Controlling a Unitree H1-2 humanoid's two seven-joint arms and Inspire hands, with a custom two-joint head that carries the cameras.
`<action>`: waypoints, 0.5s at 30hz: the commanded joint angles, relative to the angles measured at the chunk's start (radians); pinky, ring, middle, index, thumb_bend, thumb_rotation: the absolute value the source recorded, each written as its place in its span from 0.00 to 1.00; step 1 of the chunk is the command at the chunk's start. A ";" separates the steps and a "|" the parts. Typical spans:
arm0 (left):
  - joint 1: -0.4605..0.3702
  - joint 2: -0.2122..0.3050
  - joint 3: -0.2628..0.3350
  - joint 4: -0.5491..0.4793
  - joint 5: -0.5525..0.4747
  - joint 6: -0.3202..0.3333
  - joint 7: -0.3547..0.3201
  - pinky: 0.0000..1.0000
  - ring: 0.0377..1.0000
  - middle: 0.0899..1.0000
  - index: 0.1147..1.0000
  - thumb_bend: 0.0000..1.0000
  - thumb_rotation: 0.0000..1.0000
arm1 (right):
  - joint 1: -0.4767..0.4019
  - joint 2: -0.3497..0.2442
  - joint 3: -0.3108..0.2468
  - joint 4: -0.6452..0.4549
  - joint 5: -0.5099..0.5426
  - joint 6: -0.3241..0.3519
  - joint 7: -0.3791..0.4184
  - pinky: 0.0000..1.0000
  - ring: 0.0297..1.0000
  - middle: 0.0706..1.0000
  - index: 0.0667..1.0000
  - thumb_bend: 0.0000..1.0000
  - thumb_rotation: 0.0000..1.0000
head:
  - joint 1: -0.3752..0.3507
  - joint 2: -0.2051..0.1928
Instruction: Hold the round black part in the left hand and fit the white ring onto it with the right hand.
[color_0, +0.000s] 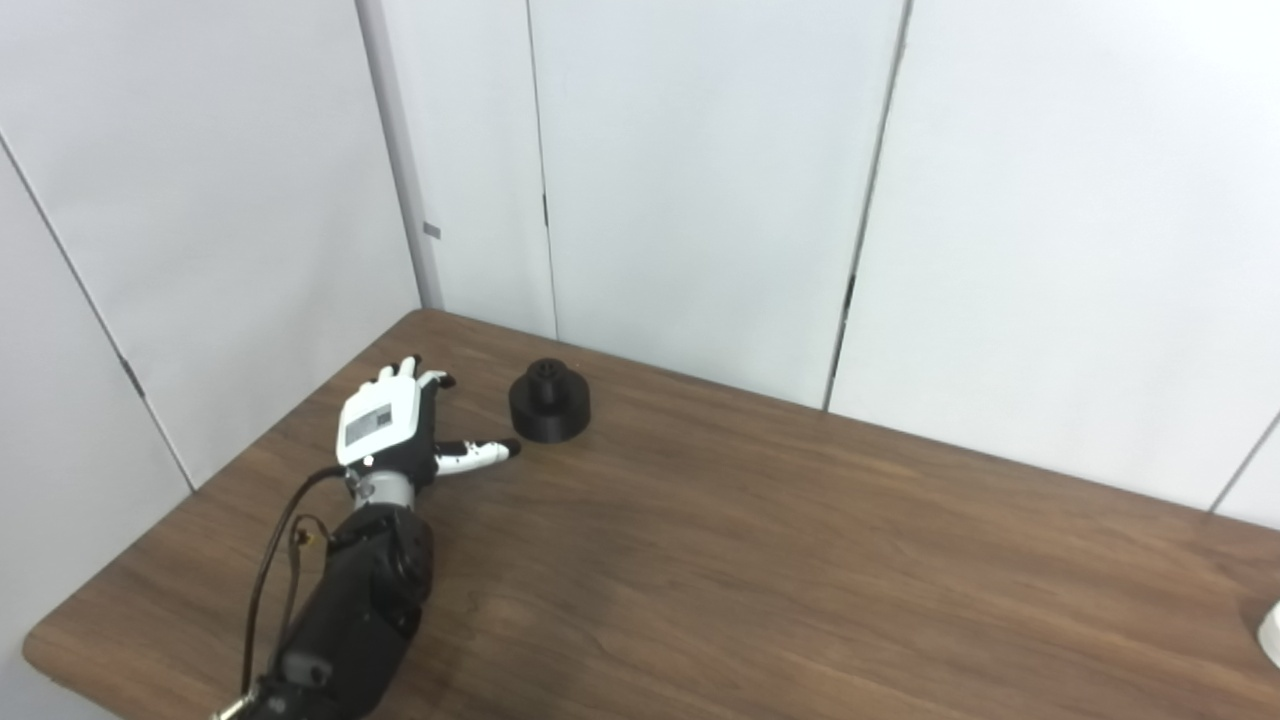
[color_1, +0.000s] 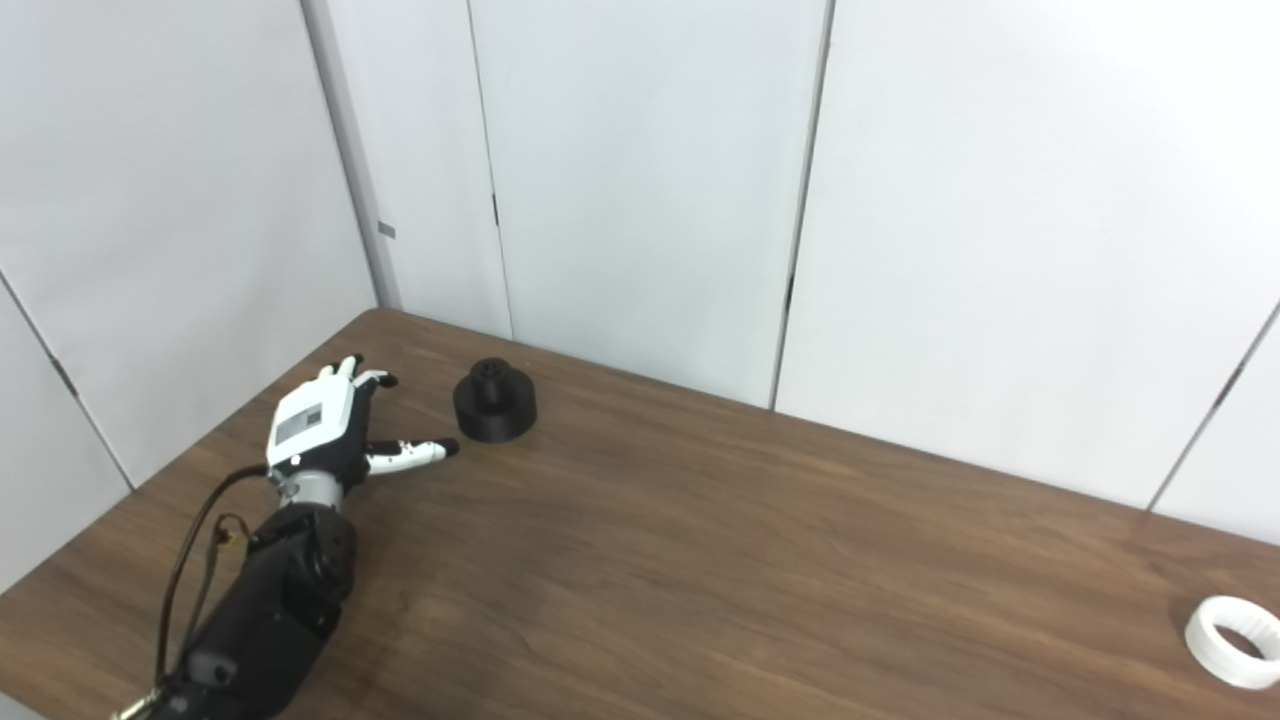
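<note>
The round black part (color_0: 549, 401) stands upright on the wooden table (color_0: 760, 560) near its far left corner, with a smaller hub on top. My left hand (color_0: 392, 425) is open just left of it, fingers stretched toward the wall and the thumb (color_0: 480, 455) pointing at the part, a short gap away and not touching. The white ring (color_1: 1232, 641) lies flat at the table's far right edge; in the left eye view only a sliver of the ring (color_0: 1270, 632) shows. My right hand is not in view.
White wall panels (color_0: 700, 180) stand close behind the table's far edge and along its left side. The left forearm (color_0: 350, 610) with its cable lies over the table's front left corner.
</note>
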 joint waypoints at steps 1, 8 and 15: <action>-0.064 0.046 -0.009 0.007 -0.001 -0.018 0.012 1.00 1.00 0.97 0.79 1.00 0.56 | -0.014 -0.005 0.002 -0.045 0.001 -0.011 -0.010 0.84 0.88 0.85 0.83 0.51 1.00 | 0.000 0.001; -0.129 0.061 -0.056 0.101 -0.040 -0.020 -0.006 1.00 1.00 0.96 0.79 1.00 0.52 | -0.011 0.000 0.008 -0.051 -0.010 -0.014 -0.019 0.79 0.84 0.80 0.78 0.49 1.00 | -0.005 0.004; -0.166 0.061 -0.090 0.153 -0.072 -0.013 -0.022 1.00 1.00 0.97 0.81 1.00 0.53 | -0.004 -0.004 0.015 -0.053 -0.016 -0.019 -0.024 0.77 0.84 0.80 0.78 0.50 1.00 | -0.011 0.009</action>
